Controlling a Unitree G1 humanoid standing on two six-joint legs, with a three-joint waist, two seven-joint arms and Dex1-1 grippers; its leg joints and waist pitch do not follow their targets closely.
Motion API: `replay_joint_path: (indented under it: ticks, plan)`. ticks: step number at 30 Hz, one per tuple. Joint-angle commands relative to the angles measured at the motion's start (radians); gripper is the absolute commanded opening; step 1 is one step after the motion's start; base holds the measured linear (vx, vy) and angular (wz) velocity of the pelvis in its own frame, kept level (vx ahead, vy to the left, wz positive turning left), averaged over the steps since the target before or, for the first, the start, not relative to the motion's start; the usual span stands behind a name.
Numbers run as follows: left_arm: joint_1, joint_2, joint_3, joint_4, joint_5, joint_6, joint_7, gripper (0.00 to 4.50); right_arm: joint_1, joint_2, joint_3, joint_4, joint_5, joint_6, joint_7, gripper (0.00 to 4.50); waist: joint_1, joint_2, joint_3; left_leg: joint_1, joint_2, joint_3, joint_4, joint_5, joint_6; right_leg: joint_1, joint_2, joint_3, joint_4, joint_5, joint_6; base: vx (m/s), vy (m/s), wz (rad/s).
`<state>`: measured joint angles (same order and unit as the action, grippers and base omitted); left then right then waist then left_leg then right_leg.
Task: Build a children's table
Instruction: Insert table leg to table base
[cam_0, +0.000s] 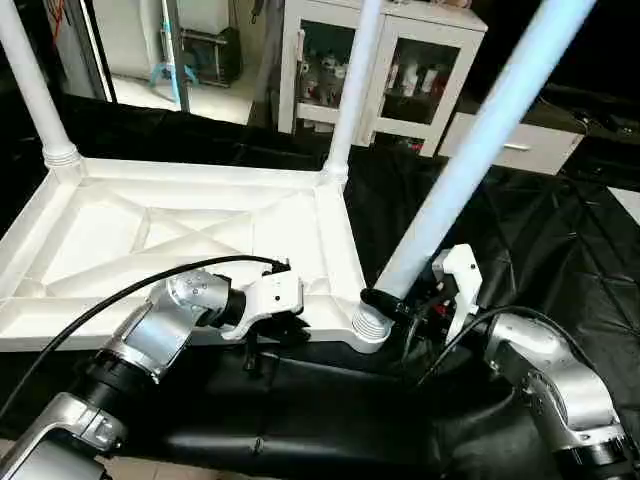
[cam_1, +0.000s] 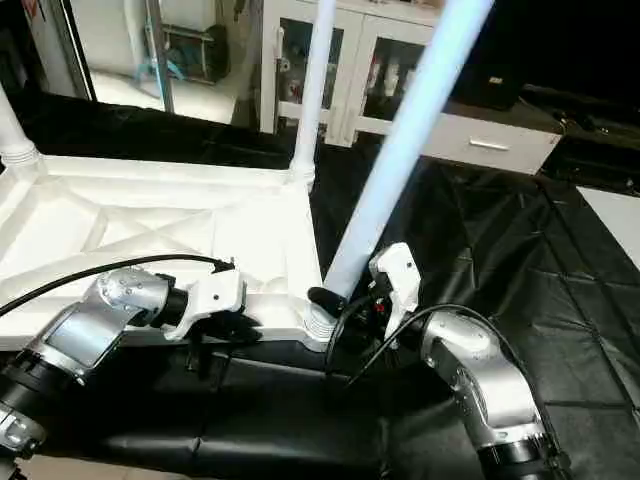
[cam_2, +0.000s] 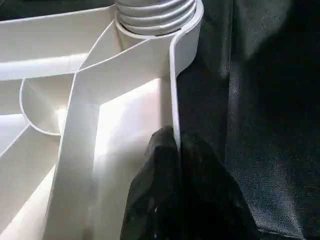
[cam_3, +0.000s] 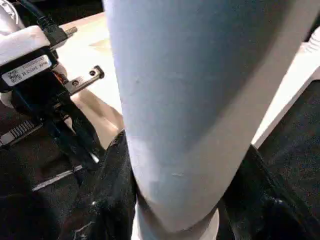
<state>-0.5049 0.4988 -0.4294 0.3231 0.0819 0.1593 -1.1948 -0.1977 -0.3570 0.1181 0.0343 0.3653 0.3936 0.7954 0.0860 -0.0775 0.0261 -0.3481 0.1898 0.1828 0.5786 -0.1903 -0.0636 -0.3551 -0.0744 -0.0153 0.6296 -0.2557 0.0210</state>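
The children's table top (cam_0: 150, 240) lies upside down on the black cloth, its X-ribs facing up. Two legs stand in the far corners, one at the far left (cam_0: 28, 80) and one at the far right (cam_0: 355, 90). A third leg (cam_0: 470, 160) leans in the near right corner socket (cam_0: 370, 325), its ribbed collar (cam_2: 155, 15) at the lobe. My right gripper (cam_0: 388, 302) is shut on this leg just above the collar, with black fingers (cam_3: 112, 200) on both sides of the tube (cam_3: 185, 100). My left gripper (cam_0: 262, 340) is shut on the top's near rim (cam_2: 175, 100).
A white glass-door cabinet (cam_0: 400, 60) and a white drawer unit (cam_0: 530, 145) stand behind the work table. Black cloth (cam_0: 560, 240) stretches to the right of the top. A black cable (cam_0: 120, 295) runs along my left forearm.
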Motion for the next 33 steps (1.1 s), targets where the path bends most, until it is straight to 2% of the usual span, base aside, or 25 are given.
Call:
replay_joint_path:
  ticks: [1, 5, 6, 8, 9, 16, 20, 22, 23, 27, 28, 31, 33]
  plan:
    - [-0.006, 0.016, -0.012, 0.022, 0.034, 0.008, 0.009, 0.02, 0.037, -0.019, 0.061, 0.127, -0.040, 0.126, -0.008, 1.85, 0.000, 0.023, -0.022, 0.015, 0.047, -0.024, -0.093, -0.375, -0.069, -0.008, -0.063, 0.034, -0.096, -0.205, -0.161, 0.000, 0.000, 0.00]
    - [-0.008, 0.018, -0.011, 0.024, 0.033, 0.007, 0.008, 0.02, 0.012, -0.019, 0.062, 0.151, -0.045, 0.133, -0.011, 1.85, -0.001, 0.023, -0.022, 0.013, 0.047, -0.027, -0.095, -0.397, -0.076, -0.009, -0.065, 0.033, -0.098, -0.238, -0.158, 0.000, 0.000, 0.00]
    - [-0.008, 0.021, -0.011, 0.022, 0.032, 0.006, 0.006, 0.02, -0.011, -0.015, 0.059, 0.160, -0.051, 0.147, -0.025, 1.85, -0.001, 0.027, -0.021, 0.014, 0.047, -0.028, -0.096, -0.407, -0.080, -0.010, -0.065, 0.033, -0.099, -0.253, -0.154, 0.000, 0.000, 0.00]
    - [-0.008, 0.021, -0.011, 0.022, 0.031, 0.005, 0.006, 0.02, -0.019, -0.014, 0.058, 0.162, -0.053, 0.152, -0.030, 1.85, -0.005, 0.024, -0.021, 0.012, 0.046, -0.030, -0.097, -0.416, -0.082, -0.009, -0.064, 0.033, -0.100, -0.270, -0.151, 0.000, 0.000, 0.00]
    - [-0.008, 0.021, -0.011, 0.022, 0.031, 0.005, 0.005, 0.02, -0.028, -0.012, 0.058, 0.164, -0.058, 0.149, -0.032, 1.85, -0.004, 0.027, -0.021, 0.014, 0.047, -0.029, -0.097, -0.421, -0.085, -0.013, -0.065, 0.033, -0.102, -0.277, -0.148, 0.000, 0.000, 0.00]
    - [-0.009, 0.019, -0.015, 0.021, 0.030, 0.004, 0.003, 0.02, -0.062, -0.006, 0.065, 0.163, -0.058, 0.113, -0.003, 1.85, -0.002, 0.026, -0.021, 0.016, 0.047, -0.027, -0.096, -0.421, -0.085, -0.017, -0.064, 0.035, -0.102, -0.255, -0.149, 0.000, 0.000, 0.00]
    - [-0.010, 0.021, -0.015, 0.024, 0.030, 0.002, 0.004, 0.02, -0.070, 0.008, 0.035, 0.127, -0.022, 0.089, 0.007, 1.85, -0.001, 0.025, -0.021, 0.015, 0.047, -0.026, -0.097, -0.417, -0.084, -0.017, -0.064, 0.035, -0.101, -0.247, -0.151, 0.000, 0.000, 0.00]
    - [-0.011, 0.023, -0.014, 0.025, 0.030, 0.002, 0.003, 0.02, -0.092, 0.009, -0.009, 0.093, 0.029, 0.105, 0.019, 1.85, -0.001, 0.024, -0.022, 0.014, 0.047, -0.025, -0.096, -0.410, -0.079, -0.016, -0.063, 0.035, -0.101, -0.243, -0.153, 0.000, 0.000, 0.00]
    - [-0.011, 0.023, -0.015, 0.024, 0.031, 0.002, 0.003, 0.02, -0.099, 0.005, -0.020, 0.079, 0.044, 0.108, 0.029, 1.85, 0.000, 0.028, -0.021, 0.014, 0.047, -0.026, -0.097, -0.406, -0.079, -0.015, -0.064, 0.035, -0.100, -0.240, -0.155, 0.000, 0.000, 0.00]
    - [-0.011, 0.022, -0.015, 0.024, 0.030, 0.002, 0.003, 0.02, -0.114, -0.008, -0.046, 0.047, 0.076, 0.117, 0.050, 1.85, 0.001, 0.025, -0.022, 0.011, 0.047, -0.021, -0.095, -0.364, -0.068, -0.011, -0.062, 0.035, -0.097, -0.198, -0.167, 0.000, 0.000, 0.00]
    - [-0.012, 0.022, -0.015, 0.025, 0.030, 0.001, 0.003, 0.02, -0.117, -0.018, -0.045, 0.038, 0.076, 0.118, 0.060, 1.85, 0.002, 0.023, -0.026, 0.006, 0.046, -0.020, -0.091, -0.307, -0.057, -0.003, -0.062, 0.034, -0.090, -0.145, -0.171, 0.000, 0.000, 0.00]
    - [-0.012, 0.021, -0.016, 0.025, 0.030, 0.001, 0.002, 0.02, -0.115, -0.047, -0.024, 0.024, 0.052, 0.107, 0.084, 1.85, 0.009, 0.026, -0.028, 0.003, 0.043, -0.012, -0.081, -0.195, -0.030, 0.002, -0.059, 0.033, -0.080, -0.002, -0.191, 0.000, 0.000, 0.00]
    - [-0.013, 0.021, -0.017, 0.025, 0.030, 0.002, 0.002, 0.02, -0.108, -0.060, -0.009, 0.016, 0.038, 0.101, 0.098, 1.85, 0.012, 0.025, -0.029, 0.003, 0.043, -0.011, -0.080, -0.182, -0.025, 0.004, -0.058, 0.031, -0.078, 0.015, -0.195, 0.000, 0.000, 0.00]
